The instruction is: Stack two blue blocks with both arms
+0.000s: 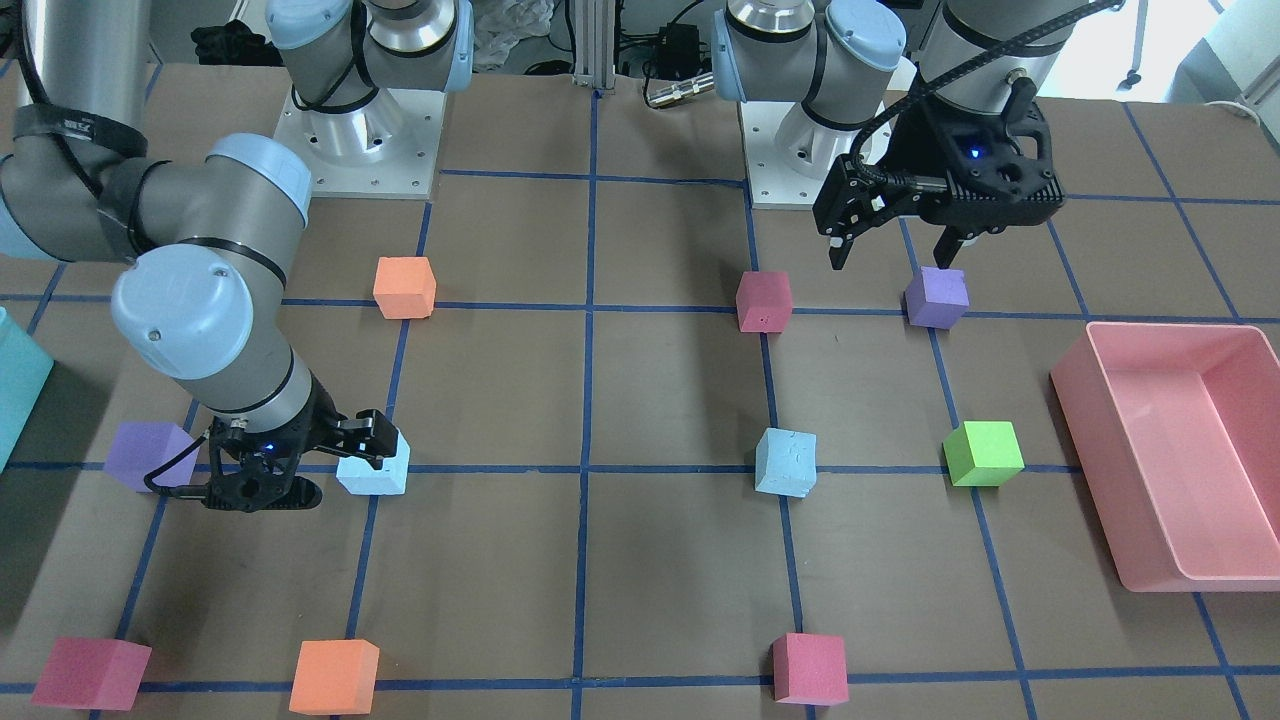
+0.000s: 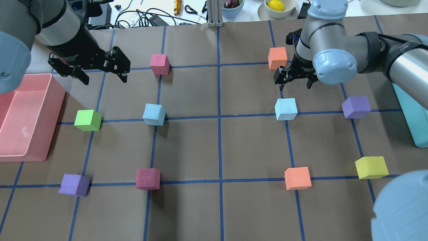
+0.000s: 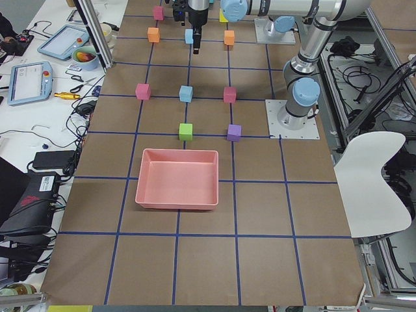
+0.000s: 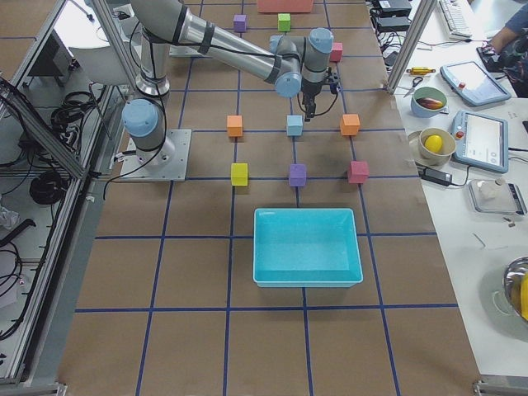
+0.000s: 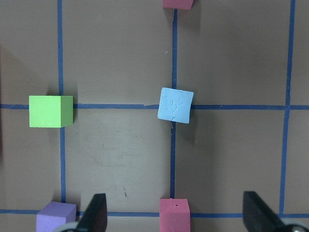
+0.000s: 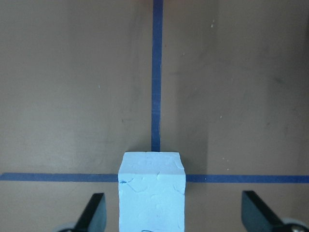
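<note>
My right end effector (image 2: pixel 294 83) hangs spread wide over the first blue block (image 2: pixel 286 109), which sits on a tape crossing on the tabletop (image 2: pixel 220 147) (fingers not touching it). The left end effector (image 2: pixel 104 79) is also wide, empty, well apart from the second blue block (image 2: pixel 154 114).

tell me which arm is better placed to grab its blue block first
Right. The right gripper is open and low, and its blue block lies between the fingers in the wrist view. The left gripper is open too, but sits high and short of the other blue block.
</note>
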Tool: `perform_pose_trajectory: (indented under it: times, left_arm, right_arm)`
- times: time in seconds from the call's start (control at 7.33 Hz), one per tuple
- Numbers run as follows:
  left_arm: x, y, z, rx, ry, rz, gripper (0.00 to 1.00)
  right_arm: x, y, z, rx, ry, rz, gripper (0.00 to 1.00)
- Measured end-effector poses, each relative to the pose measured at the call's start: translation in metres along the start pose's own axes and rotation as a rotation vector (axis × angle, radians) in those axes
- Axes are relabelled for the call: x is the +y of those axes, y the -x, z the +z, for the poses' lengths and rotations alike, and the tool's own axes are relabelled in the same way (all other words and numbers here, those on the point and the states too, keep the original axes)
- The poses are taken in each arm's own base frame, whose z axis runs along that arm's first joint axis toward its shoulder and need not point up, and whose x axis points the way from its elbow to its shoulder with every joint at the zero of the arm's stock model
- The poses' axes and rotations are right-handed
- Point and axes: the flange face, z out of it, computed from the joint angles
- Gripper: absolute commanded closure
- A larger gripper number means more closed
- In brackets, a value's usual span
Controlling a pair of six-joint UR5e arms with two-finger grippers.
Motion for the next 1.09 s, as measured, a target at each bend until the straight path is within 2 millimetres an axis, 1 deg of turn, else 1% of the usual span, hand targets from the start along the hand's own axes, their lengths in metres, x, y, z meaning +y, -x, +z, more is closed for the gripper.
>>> perform_pose_trajectory:
  times: [0.27, 0.41, 0.55, 0.68, 0.82, 0.95, 1.09]
  left_arm:
    - [0.0, 0.0, 0.0, 0.0, 0.0, 0.0, 0.0]
    - [0.0, 0.0, 0.0, 0.0, 0.0, 0.0, 0.0]
    - [0.0, 0.0, 0.0, 0.0, 0.0, 0.0, 0.0]
    - [0.0, 0.0, 0.0, 0.0, 0.0, 0.0, 0.0]
    - [0.0, 0.0, 0.0, 0.0, 0.001, 0.003, 0.0]
    - [0.0, -0.001, 0.001, -0.001, 0.002, 0.005, 0.0]
    - [-0.003, -0.001, 0.005, -0.001, 0.01, 0.002, 0.0]
  right_arm:
    - [0.012, 0.001, 0.033, -0.004, 0.047, -0.003, 0.0]
    - [0.013, 0.003, 0.045, -0.014, 0.059, -0.005, 0.0]
    - [0.013, 0.005, 0.053, -0.034, 0.069, -0.007, 0.0]
    - [0.013, 0.007, 0.056, -0.051, 0.072, -0.012, 0.0]
    - [0.013, 0.008, 0.058, -0.058, 0.072, -0.02, 0.27]
    - [0.012, 0.008, 0.06, -0.06, 0.067, -0.025, 0.75]
    - [0.011, 0.008, 0.06, -0.061, 0.057, -0.027, 1.0]
